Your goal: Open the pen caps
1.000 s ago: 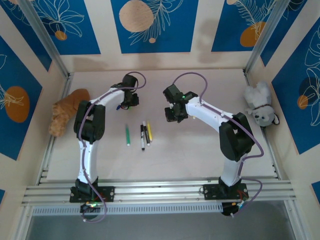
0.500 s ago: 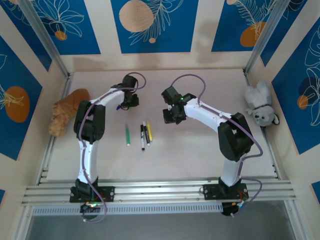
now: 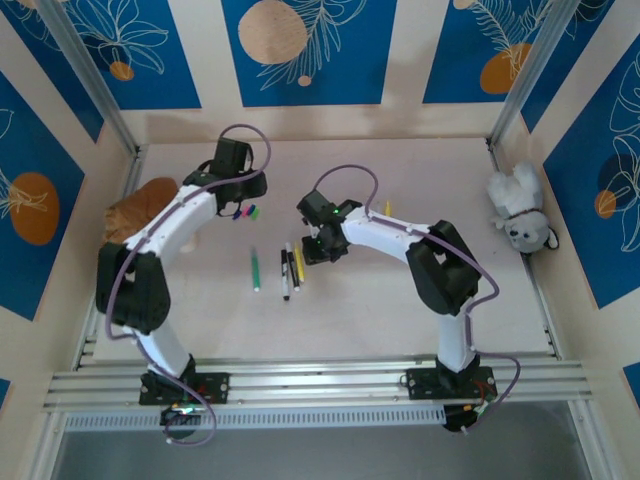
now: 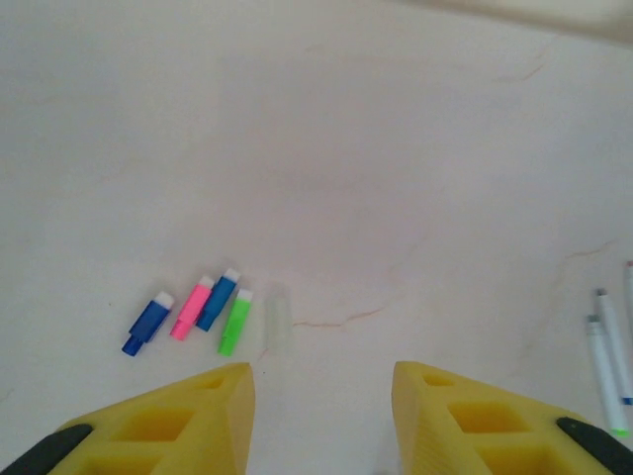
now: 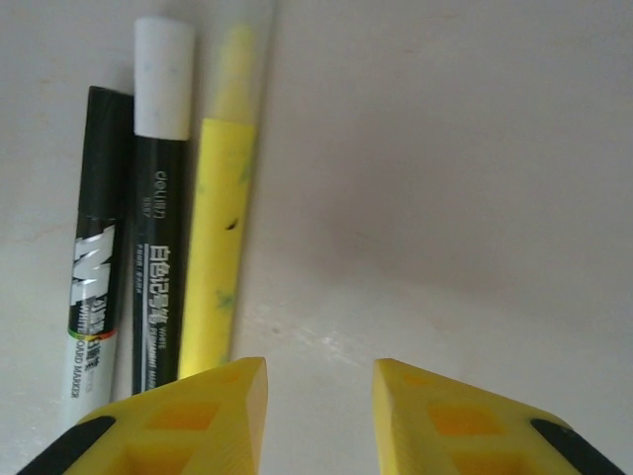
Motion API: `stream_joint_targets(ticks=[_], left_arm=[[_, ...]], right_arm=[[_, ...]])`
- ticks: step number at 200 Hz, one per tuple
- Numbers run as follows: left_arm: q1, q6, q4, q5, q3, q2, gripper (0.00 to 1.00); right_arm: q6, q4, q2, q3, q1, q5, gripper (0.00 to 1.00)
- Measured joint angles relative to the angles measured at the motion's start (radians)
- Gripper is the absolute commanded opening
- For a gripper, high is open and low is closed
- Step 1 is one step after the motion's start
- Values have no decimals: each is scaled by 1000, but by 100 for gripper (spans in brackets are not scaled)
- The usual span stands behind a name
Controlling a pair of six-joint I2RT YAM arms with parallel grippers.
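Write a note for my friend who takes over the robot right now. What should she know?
Left gripper: open, empty, hovering near the loose caps.
Right gripper: open, empty, low over three pens.
Done: four coloured caps, two blue, one pink, one green, lie off in a row.
Left: one black pen wears a white cap, and the yellow pen seems to have a clear one. The green pen lies beside them, too small to judge.

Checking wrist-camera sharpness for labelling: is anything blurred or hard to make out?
Left wrist: coloured pen caps are crisp, but a clear cap fades into the table. Right wrist: print on the black marker is legible; the yellow pen softens at its far end.
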Motion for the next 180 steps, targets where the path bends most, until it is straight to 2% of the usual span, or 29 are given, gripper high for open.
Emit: stream_joint_targets(ticks=[65,143,180], left_arm=[[-2,-53,45,118,-243,-143,38],[-2,-68,93,178,-325,-207,37],[-2,-81,107,191,-356,-207,36]], right_arm=[[15,1,53,71,39,-23,36],[15,-31,153,132,63,-24,37],[14,-103,193,206,82,38,36]])
